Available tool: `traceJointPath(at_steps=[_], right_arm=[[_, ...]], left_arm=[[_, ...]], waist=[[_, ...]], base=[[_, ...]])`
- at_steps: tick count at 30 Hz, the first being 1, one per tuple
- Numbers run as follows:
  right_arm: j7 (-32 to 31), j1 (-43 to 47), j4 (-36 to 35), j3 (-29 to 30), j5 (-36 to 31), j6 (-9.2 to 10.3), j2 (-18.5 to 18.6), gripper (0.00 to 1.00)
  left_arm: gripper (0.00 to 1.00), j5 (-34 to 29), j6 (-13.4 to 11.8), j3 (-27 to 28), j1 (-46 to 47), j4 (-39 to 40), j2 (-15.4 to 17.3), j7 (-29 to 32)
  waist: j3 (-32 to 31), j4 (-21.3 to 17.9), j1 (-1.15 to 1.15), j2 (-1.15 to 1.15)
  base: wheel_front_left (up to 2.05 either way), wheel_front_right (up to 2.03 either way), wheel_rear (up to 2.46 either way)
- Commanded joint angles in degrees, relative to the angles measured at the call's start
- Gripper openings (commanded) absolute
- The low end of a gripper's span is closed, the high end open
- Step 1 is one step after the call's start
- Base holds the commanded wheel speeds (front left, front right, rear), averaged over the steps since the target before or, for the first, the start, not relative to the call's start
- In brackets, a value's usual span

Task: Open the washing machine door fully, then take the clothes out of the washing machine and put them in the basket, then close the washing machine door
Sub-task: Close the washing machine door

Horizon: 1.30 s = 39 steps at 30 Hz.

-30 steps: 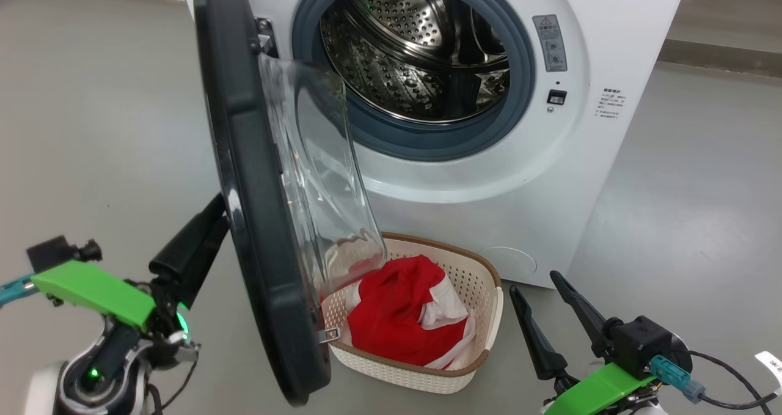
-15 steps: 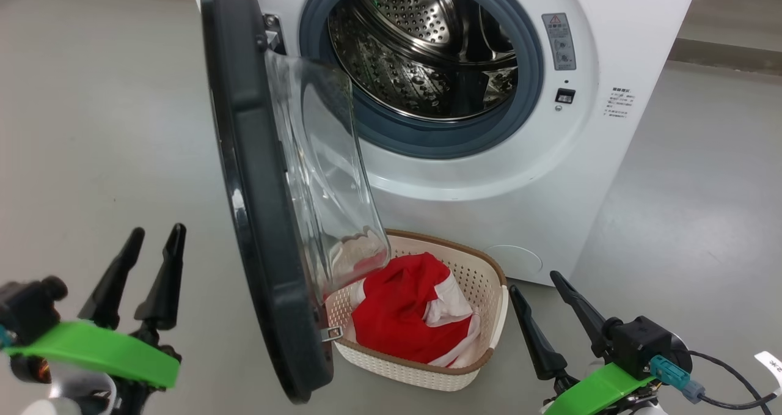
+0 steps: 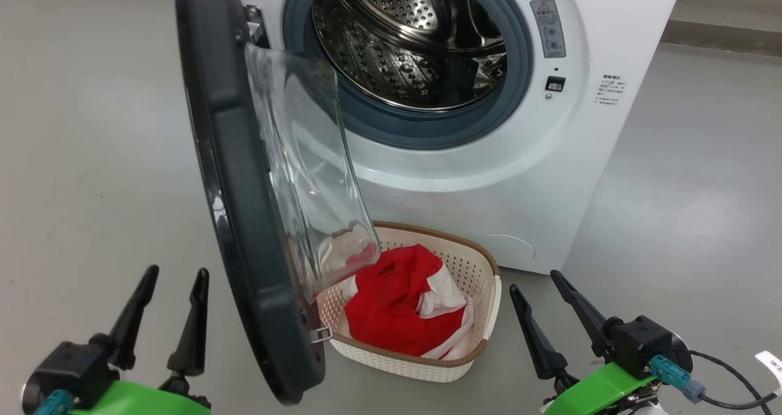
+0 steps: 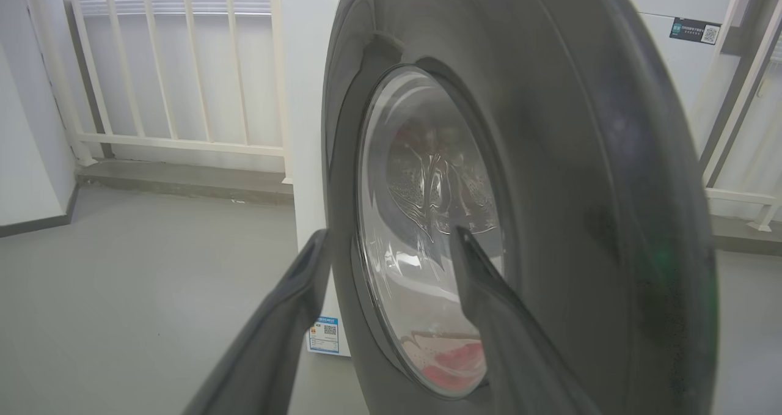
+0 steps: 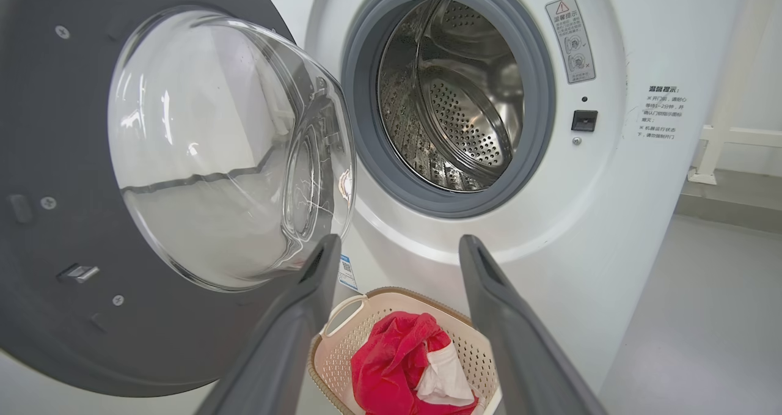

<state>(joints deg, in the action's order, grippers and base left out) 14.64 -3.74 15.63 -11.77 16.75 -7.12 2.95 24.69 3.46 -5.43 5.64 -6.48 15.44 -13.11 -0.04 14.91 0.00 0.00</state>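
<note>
The white washing machine [image 3: 550, 176] stands ahead with its steel drum [image 3: 415, 42] showing nothing inside. The washing machine door [image 3: 238, 176] hangs open, edge-on to the head view, its glass bowl [image 5: 226, 146] bulging toward the drum. The red and white clothes [image 3: 403, 308] lie in the cream basket [image 3: 486, 317] on the floor below the opening. My left gripper [image 3: 175, 273] is open at the lower left, just outside the door's outer face [image 4: 550, 158]. My right gripper [image 3: 539, 282] is open at the lower right, right of the basket, holding nothing.
Grey floor [image 3: 91, 158] spreads to the left and right of the machine. A white railing [image 4: 171, 66] and a low step run along the back wall. A cable [image 3: 727, 366] trails from my right wrist.
My left gripper has come away from behind the door's edge, turned fingers-up and dropped to the lower left. The camera shifted slightly. The right gripper stayed put.
</note>
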Motion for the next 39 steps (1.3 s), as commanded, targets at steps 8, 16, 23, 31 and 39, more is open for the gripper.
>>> traceJointPath(at_steps=[8,16,23,31,39], right_arm=[[0.4,-2.1,-1.6,-0.9,0.5,-0.36,-0.1,1.00],[0.4,-1.7,-1.8,-1.0,0.9,-0.36,-0.1,1.00],[0.4,-1.8,-2.0,-1.0,0.9,-0.36,-0.1,1.00],[0.4,-1.7,-1.9,-1.1,0.8,-0.36,-0.1,1.00],[0.4,-2.0,-1.9,-1.0,0.6,-0.36,-0.1,1.00]], left_arm=[[1.00,-2.8,-1.9,1.6,-2.0,-0.1,-0.4,-1.6],[1.00,-3.1,-2.8,2.7,-5.1,0.9,-2.4,-1.8],[1.00,-4.1,-3.6,3.3,-6.5,2.4,-3.5,-1.9],[1.00,-4.3,-3.8,3.7,-7.2,2.6,-4.4,-1.9],[1.00,-4.5,-4.0,4.3,-6.8,2.3,-4.6,-1.9]], waist=[[0.3,-0.1,0.00,0.00],[-0.2,0.1,0.00,0.00],[-0.1,0.3,0.00,0.00],[0.0,0.1,0.00,0.00],[0.5,0.1,0.00,0.00]], base=[[0.00,0.00,0.00],[0.00,0.00,0.00],[0.00,0.00,0.00],[0.00,0.00,0.00],[0.00,0.00,0.00]])
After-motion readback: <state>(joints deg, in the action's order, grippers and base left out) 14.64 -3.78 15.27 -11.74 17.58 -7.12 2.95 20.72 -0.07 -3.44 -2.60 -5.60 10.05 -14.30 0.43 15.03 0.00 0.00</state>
